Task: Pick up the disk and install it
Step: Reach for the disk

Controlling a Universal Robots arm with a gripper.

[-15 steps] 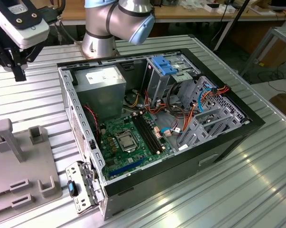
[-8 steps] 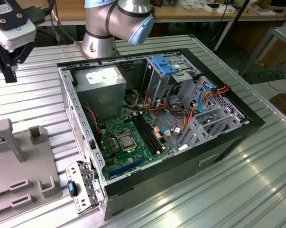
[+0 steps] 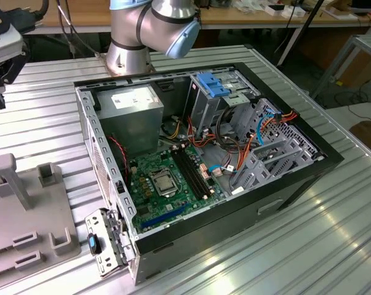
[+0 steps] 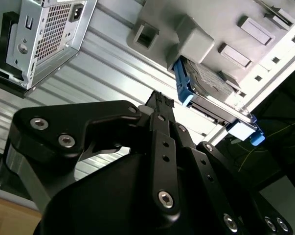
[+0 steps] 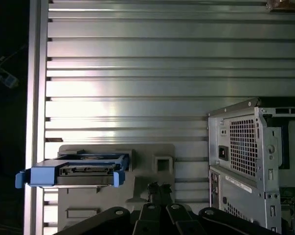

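On the exterior view's left, a grey holder is lying on the slatted metal bench. In the first wrist view the disk is sitting on that holder, its dark body flat between blue side rails, well outside the computer case. The pincer is hovering near the holder and apart from the disk, touching nothing. Its tips are sitting close together, narrow, with nothing held between them. Toward the middle of the exterior view, the robot arm is standing behind the open computer case, where the green motherboard is lying exposed. Further to the exterior view's right, a metal drive cage is standing inside the case among loose cables; which slot is meant for the disk cannot be told. The work appears to be in its opening step, the approach for the pick-up, with the install not yet begun. By the look of it, a grasp is going to call for the tips to spread wide enough to take the disk, line up squarely with its rails, and close without tipping it off the holder.
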